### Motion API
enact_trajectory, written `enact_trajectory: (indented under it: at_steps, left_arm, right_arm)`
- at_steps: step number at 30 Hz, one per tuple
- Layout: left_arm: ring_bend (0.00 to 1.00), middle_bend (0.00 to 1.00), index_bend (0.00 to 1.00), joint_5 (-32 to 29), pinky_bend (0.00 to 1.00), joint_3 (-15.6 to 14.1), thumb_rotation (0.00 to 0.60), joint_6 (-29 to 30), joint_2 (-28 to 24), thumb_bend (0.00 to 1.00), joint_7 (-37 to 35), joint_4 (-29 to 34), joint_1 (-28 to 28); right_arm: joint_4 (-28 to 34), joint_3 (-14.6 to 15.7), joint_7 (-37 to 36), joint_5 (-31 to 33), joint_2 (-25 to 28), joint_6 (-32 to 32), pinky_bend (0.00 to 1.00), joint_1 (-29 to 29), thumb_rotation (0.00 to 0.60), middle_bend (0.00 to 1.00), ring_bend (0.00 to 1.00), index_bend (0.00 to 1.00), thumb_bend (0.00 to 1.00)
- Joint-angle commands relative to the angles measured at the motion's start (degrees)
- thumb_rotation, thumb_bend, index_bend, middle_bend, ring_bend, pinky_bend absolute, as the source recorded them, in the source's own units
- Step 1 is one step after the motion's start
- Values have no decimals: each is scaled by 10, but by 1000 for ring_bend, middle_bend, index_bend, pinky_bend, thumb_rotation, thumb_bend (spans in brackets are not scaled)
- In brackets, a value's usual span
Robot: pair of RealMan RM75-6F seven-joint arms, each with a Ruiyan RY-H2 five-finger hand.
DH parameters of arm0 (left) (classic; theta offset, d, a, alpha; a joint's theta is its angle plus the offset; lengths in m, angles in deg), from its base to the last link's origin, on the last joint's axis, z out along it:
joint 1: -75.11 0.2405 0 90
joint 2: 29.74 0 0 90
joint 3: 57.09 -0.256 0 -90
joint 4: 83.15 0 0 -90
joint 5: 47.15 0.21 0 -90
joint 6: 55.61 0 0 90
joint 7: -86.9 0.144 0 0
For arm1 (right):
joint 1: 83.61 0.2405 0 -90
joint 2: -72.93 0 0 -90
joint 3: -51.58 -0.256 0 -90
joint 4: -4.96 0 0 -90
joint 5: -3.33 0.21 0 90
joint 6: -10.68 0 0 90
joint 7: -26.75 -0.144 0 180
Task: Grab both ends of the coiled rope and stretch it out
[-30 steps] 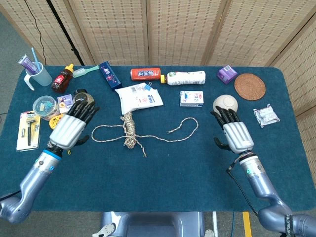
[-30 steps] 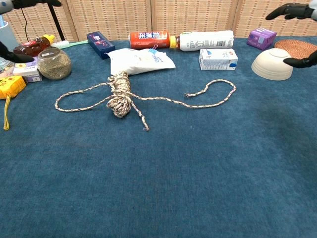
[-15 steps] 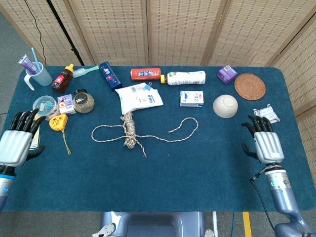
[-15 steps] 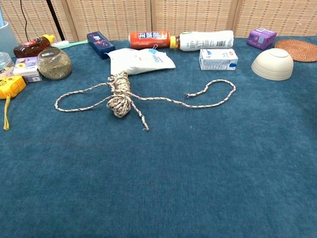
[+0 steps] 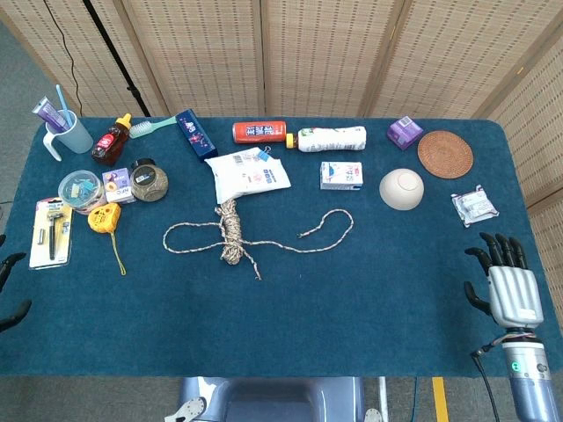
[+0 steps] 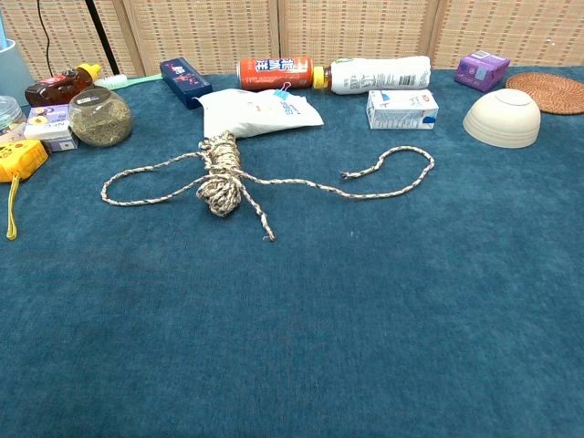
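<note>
Right hand (image 5: 512,286): silver ribbed back, black fingers (image 5: 501,251), blue-grey wrist.

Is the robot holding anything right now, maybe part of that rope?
Nothing is held. The rope lies untouched on the table; the right hand is empty at the table's edge, and only the left hand's fingertips show.

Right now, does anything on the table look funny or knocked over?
Yes: the bowl sits upside down, and a red can and a white bottle lie on their sides end to end. The rope is still bundled with loose ends.
</note>
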Motion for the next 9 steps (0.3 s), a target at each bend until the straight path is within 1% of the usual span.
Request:
enact_trajectory:
  at_steps: [1,9]
  left_arm:
    - [0,14,216,14,0,-9,600,13,4,222,-4,-6,17]
    - [0,15,216,22,0,3,600,3,5,223,1,3,13]
  right_arm:
    - [9,10,6,-4,5,-19,1,-22,600,118,53,285,389]
    - [11,4,8,-10,8,-36,1,-38,600,120,53,300,388]
